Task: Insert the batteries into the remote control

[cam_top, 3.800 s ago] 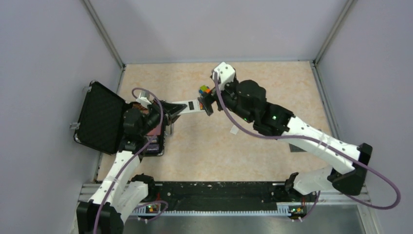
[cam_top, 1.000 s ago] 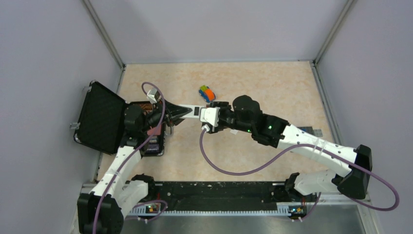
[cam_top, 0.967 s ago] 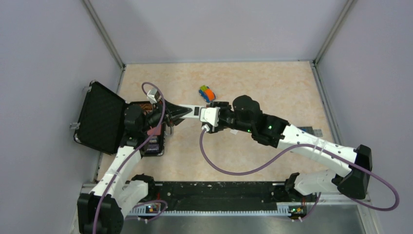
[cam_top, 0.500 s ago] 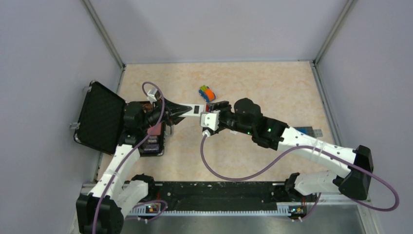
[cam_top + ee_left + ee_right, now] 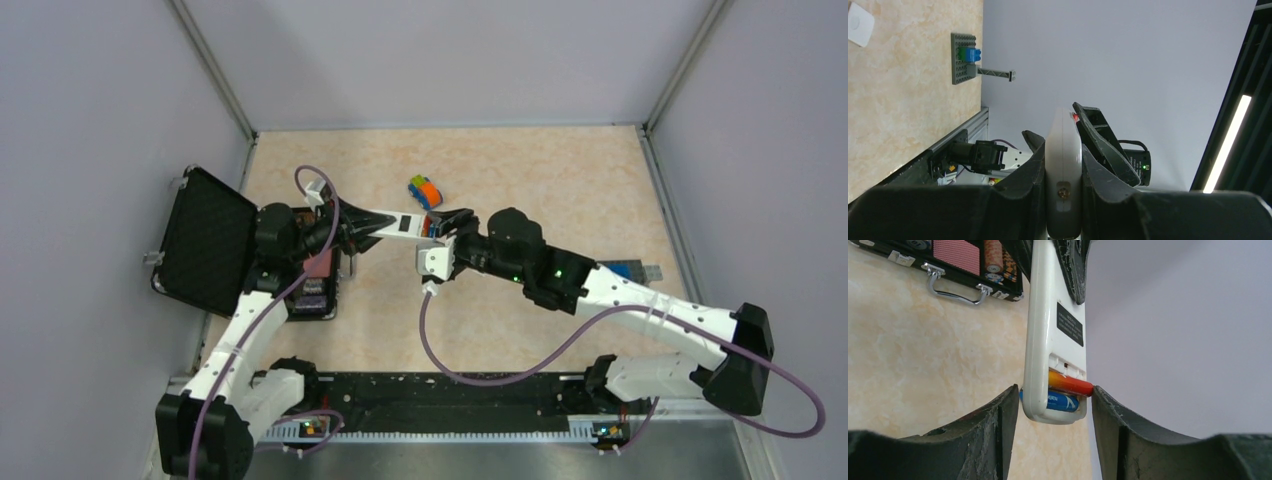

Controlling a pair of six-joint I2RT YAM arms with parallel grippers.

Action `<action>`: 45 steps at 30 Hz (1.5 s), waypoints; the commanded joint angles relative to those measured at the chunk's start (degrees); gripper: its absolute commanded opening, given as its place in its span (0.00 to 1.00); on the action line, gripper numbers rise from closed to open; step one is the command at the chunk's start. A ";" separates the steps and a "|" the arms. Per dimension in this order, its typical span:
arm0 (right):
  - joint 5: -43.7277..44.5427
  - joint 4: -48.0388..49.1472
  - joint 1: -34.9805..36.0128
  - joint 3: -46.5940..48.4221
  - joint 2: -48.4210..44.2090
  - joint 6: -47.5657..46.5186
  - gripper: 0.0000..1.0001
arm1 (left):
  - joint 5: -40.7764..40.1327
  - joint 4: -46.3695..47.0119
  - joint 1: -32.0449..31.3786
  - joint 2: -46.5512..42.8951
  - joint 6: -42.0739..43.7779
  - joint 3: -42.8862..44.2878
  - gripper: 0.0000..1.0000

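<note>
Since the overhead view is coarse, the fine detail comes from the wrist cameras. Marble-patterned table [image 5: 540,180], grey walls on three sides. Open black case [image 5: 205,240] lies at the left edge, its lid laid back toward the wall and a metal handle on the near side of its tray. Left gripper [image 5: 1064,165] is clamped tight on the remote control [image 5: 1053,330], fingers pressed against its two broad faces, and holds it above the table, well clear of the surface, pointing toward the right arm. Right gripper [image 5: 1054,390] stands about half open, one finger on each side of the remote's free end. Grey baseplate with blue brick [image 5: 625,268] sits near the right edge, beside the right forearm. Toy car [image 5: 425,190] rests on the table just behind the remote. Battery bay is uncovered, white back facing the right wrist camera. Blue battery [image 5: 1060,401] lies seated in the bay. Orange-red battery [image 5: 1070,384] lies beside it, slightly askew, one end sticking out past the remote's edge and apparently touching the right finger; contact not confirmed.
</note>
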 commanded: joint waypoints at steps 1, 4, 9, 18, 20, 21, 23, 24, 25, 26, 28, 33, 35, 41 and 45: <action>-4.18 -6.36 1.66 -2.16 -0.42 -1.07 0.53 | -3.55 9.62 0.34 0.26 -4.95 5.00 0.00; -4.58 -6.83 1.79 -2.51 -0.07 -1.80 0.53 | -2.94 11.50 0.34 0.89 -6.19 5.03 0.00; -3.69 -6.53 2.58 -3.32 0.71 -3.95 0.53 | -1.62 12.32 0.34 1.15 -6.01 5.74 0.00; -1.25 -7.46 4.91 -5.64 0.59 -8.99 0.53 | -3.62 13.55 0.34 1.43 -6.03 6.11 0.00; -0.34 -7.79 5.47 -6.25 0.55 -10.12 0.53 | -3.68 14.27 0.34 1.60 -6.19 6.41 0.00; -0.07 -7.79 5.66 -6.53 0.50 -10.50 0.53 | -3.80 14.31 0.34 1.61 -6.17 6.51 0.00; 0.23 -7.71 5.79 -6.87 0.45 -11.07 0.53 | -4.05 14.41 0.34 1.67 -6.07 6.52 0.00; 0.37 -7.80 5.85 -6.95 0.39 -11.39 0.53 | -4.08 14.52 0.34 1.80 -6.09 6.33 0.00; 0.55 -7.81 5.94 -7.06 0.40 -11.77 0.53 | -4.04 14.81 0.34 1.91 -6.19 6.16 0.00; 0.71 -7.69 6.09 -7.29 0.38 -12.36 0.53 | -3.95 14.96 0.34 2.04 -6.43 6.07 0.00; 1.53 -7.25 6.48 -7.83 0.38 -13.60 0.54 | -3.76 15.45 0.35 2.33 -6.79 5.83 0.00; 3.33 -3.56 7.14 -10.72 -0.43 -16.85 0.57 | -3.37 16.89 0.35 2.97 -8.58 5.06 0.00; 5.03 -1.45 7.16 -12.11 -1.04 -17.82 0.59 | -3.39 17.61 0.39 3.05 -9.46 4.60 0.00; 6.41 2.77 7.25 -14.98 -2.28 -19.66 0.64 | -3.48 18.57 0.43 2.90 -10.09 2.86 0.00; 6.84 6.27 7.22 -16.83 -3.28 -19.70 0.67 | -3.50 18.24 0.43 2.76 -9.19 1.69 0.00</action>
